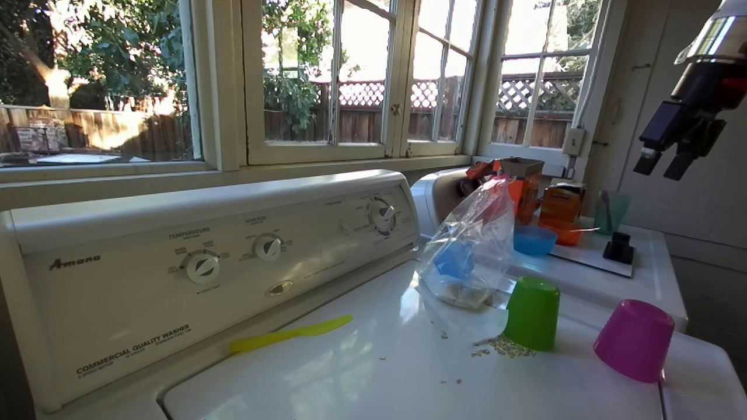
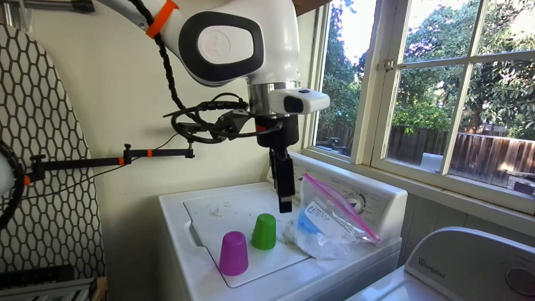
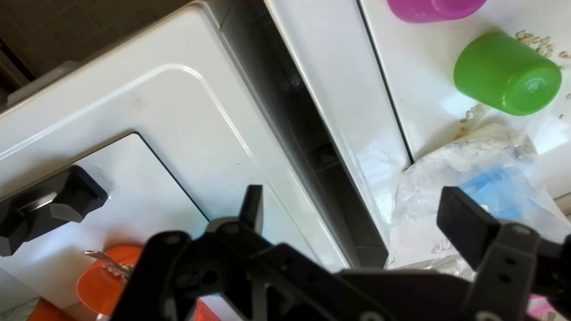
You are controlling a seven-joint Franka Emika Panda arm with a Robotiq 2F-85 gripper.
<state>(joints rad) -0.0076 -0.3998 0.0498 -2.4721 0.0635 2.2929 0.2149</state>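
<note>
In an exterior view, the gripper [image 1: 662, 165] hangs empty, fingers spread, apart from the bag [image 1: 467, 251]. The bag stands on the washer [image 1: 327, 373], its long axis leaning upward to the right. In an exterior view, the bag's pink zip [image 2: 343, 204] slants down rightward; near it the green cup [image 2: 264, 232] and pink cup [image 2: 234, 253] stand mouth down, axes upright. In the wrist view, one finger [image 3: 468, 227] hides part of the bag.
</note>
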